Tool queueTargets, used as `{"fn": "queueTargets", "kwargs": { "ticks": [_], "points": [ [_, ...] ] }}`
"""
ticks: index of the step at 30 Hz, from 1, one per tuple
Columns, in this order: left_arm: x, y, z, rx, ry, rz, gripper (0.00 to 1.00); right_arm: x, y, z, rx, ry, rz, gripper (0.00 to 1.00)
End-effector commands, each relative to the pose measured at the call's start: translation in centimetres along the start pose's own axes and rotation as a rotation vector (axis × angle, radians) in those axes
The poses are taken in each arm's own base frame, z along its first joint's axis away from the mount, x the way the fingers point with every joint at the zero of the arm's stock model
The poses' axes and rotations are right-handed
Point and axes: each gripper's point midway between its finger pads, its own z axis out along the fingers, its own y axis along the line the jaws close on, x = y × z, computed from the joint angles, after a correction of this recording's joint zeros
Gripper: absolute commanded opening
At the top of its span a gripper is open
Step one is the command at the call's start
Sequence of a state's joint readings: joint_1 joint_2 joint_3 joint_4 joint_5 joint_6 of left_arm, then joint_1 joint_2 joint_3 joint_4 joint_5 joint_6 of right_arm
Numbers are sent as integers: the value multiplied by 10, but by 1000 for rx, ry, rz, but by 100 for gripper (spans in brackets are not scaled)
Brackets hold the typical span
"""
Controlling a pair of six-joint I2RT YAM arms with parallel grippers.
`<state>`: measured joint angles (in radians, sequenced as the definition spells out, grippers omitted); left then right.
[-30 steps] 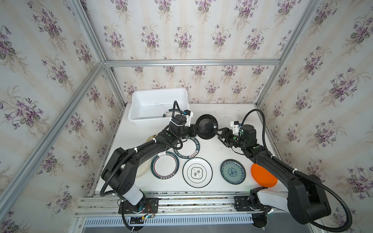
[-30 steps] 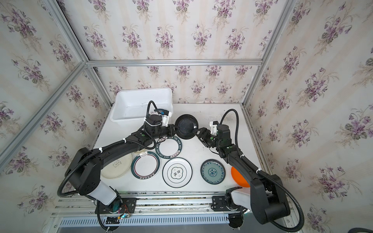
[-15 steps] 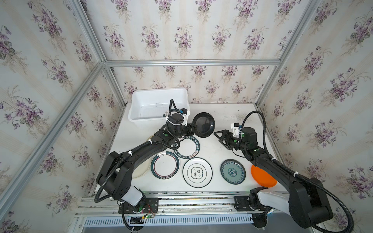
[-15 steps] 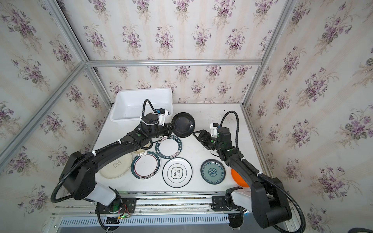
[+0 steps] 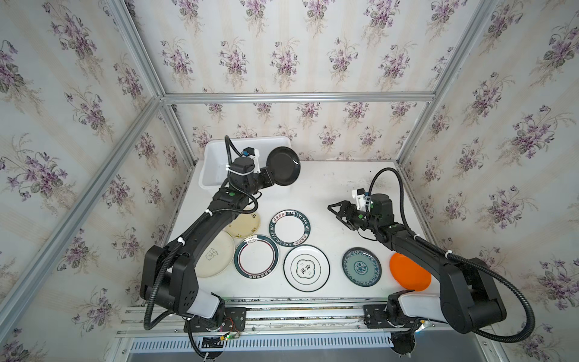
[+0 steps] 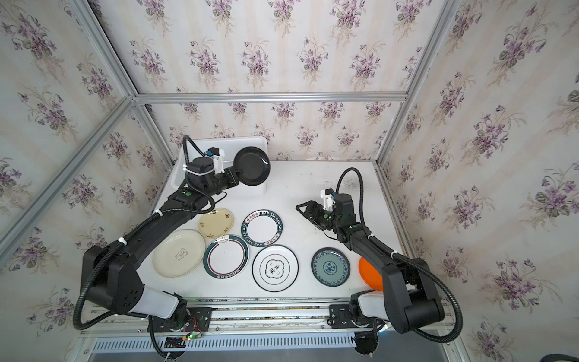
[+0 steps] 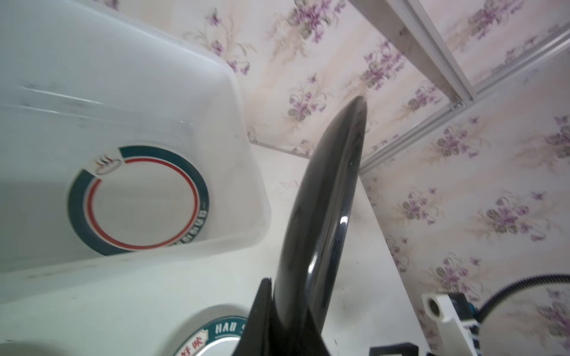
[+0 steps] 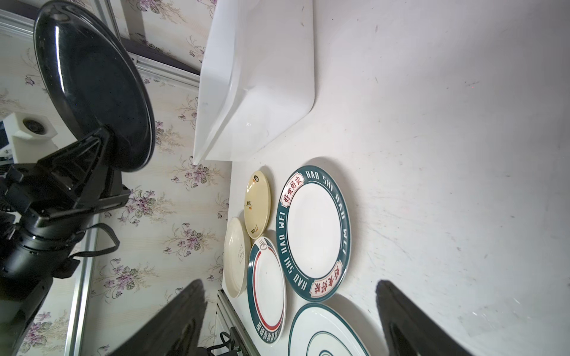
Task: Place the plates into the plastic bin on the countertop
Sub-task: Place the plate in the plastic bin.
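My left gripper [image 5: 267,179] is shut on the rim of a black plate [image 5: 283,166], which it holds on edge in the air by the plastic bin's [image 5: 216,144] right front corner. In the left wrist view the black plate [image 7: 327,200] rises from the left gripper [image 7: 277,308], and a green-banded plate [image 7: 138,197] lies inside the bin [image 7: 154,77]. My right gripper [image 5: 336,213] hangs open and empty above the countertop [image 5: 329,181], right of the lettered plate [image 5: 289,227]. Several more plates lie along the front: green-ringed [image 5: 256,256], emblem [image 5: 306,268], blue-green [image 5: 361,267], orange [image 5: 407,275].
Two cream plates [image 5: 244,224] [image 5: 216,257] lie partly under my left arm. Aluminium rails [image 5: 297,97] and papered walls close in the back and sides. A bare stretch of countertop [image 6: 313,181] lies between the bin [image 6: 238,139] and my right gripper [image 6: 304,211].
My left gripper has carried the black plate up, back and leftward, away from the right gripper and over to the bin's corner. The right jaws have opened a little wider.
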<state>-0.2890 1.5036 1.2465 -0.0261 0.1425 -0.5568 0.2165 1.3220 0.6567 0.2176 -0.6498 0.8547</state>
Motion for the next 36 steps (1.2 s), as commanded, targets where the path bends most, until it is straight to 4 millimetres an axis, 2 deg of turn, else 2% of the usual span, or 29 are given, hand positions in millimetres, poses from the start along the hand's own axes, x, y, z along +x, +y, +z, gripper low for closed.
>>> {"fn": "queueTargets", "kwargs": {
  "ticks": [1,5,8,15,21,27,36],
  "points": [
    [-33,25,-1,-99,-66,37,0,-6,9,0,-8,2,-54,89],
    [-60,56,13,-215,-82,76,0,-8,9,-2,22,5,-89,88],
    [-65,81,33,-276,-44,81,0,-9,7,-5,43,-3,-102,88],
    [-47,103,80,-264,105,39,0,-12,0,-20,134,-54,-147,89],
    [-33,124,98,-327,160,80,0,-8,-12,-29,211,-61,-162,88],
    [-10,139,116,-342,249,92,0,-2,-22,-36,250,-73,-160,88],
    [12,148,144,-310,338,87,0,-3,-30,-34,281,-69,-173,88]
  ]
}}
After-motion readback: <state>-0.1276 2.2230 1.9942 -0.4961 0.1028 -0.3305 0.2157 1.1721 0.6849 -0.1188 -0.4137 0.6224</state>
